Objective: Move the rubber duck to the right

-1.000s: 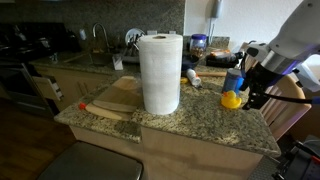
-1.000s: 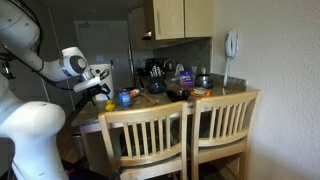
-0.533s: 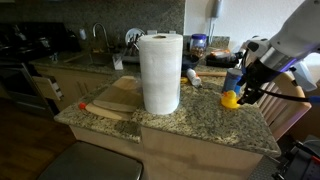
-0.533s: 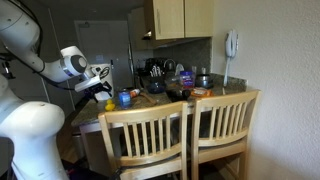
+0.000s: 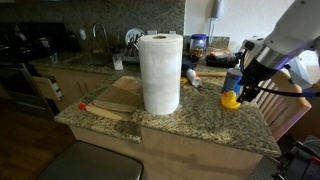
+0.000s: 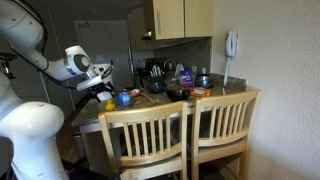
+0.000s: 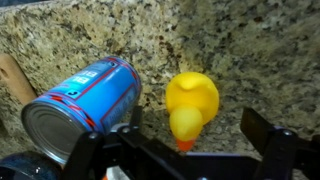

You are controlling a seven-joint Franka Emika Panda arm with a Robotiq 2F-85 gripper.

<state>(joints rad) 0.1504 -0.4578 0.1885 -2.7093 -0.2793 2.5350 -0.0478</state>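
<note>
Fingers [image 7: 283, 150] spread apart, straddling the rubber duck [image 7: 192, 105]
The duck sits on the counter [image 7: 250, 45] just beside the blue can [image 7: 80, 105], between the gripper [image 7: 183, 148] fingers but not clamped. By my reading, closing on it, lifting it and carrying it right of the can are all left to do.

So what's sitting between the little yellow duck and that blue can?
Nothing: in the wrist view only a narrow strip of bare speckled counter separates the rubber duck from the blue can; they don't touch.
</note>
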